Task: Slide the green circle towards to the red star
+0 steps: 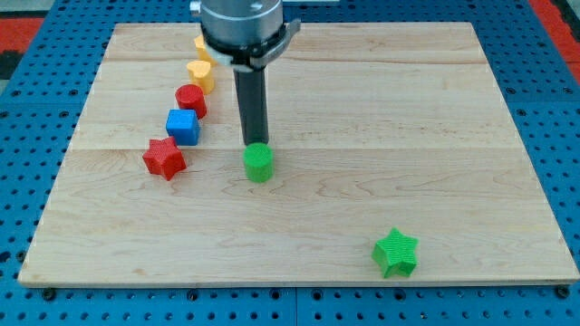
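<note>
A pale wooden board (362,118) of joined planks fills the scene. Around it lies a blue pegboard surface (36,290) — dotted with holes. Red shows at the far corners.

**Colours on the board**

My tip (256,145) ends a dark rod. I see a green circle (259,163), a green star (396,253), a red star (164,158), a blue cube (183,127), a red cylinder (191,99) and yellow blocks (201,71), on a pale striped-grain wooden board (381,118) over a blue perforated table (27,136).
</note>
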You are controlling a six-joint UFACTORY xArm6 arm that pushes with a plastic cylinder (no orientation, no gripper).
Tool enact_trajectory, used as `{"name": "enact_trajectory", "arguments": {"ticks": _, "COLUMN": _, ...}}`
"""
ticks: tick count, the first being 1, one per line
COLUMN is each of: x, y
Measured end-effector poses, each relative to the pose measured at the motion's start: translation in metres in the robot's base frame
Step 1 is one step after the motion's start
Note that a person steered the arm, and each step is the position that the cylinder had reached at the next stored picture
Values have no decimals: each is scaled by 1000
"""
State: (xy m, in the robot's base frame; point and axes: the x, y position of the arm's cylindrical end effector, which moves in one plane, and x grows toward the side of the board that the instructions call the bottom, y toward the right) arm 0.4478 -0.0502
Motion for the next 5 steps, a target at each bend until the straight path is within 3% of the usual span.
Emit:
{"name": "enact_trajectory", "arguments": {"ticks": 1, "x": 41, "y": -9}}
{"name": "enact_trajectory", "arguments": {"ticks": 2, "x": 49, "y": -7}}
{"name": "enact_trajectory", "arguments": {"ticks": 4, "x": 28, "y": 23}}
{"name": "enact_trajectory", "arguments": {"ticks": 5, "x": 74, "y": 36}}
